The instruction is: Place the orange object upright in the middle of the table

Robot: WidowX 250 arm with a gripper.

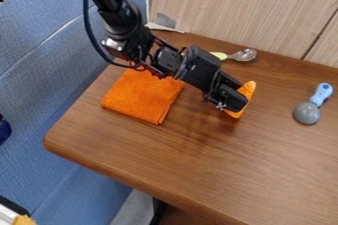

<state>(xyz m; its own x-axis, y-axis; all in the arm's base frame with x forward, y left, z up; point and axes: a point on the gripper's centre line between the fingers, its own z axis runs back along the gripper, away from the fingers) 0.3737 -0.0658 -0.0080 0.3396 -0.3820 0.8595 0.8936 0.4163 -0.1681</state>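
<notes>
Near the cloth (142,96), tool (232,103) covers orange object (249,89) mid-length, presumably for balanced uprighting; opening and grip undeterminable.

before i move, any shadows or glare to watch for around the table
camera view: soft shadow on the brown wooden table, below the black gripper and curved orange object; small bright glints on the yellow-handled metal spoon

Passing room spans the bench (198,169) nearside of the hand (239,102); cloth (142,98) lies left, scoop (307,113) right, spoon (244,55) and wall (237,12) behind.
</notes>
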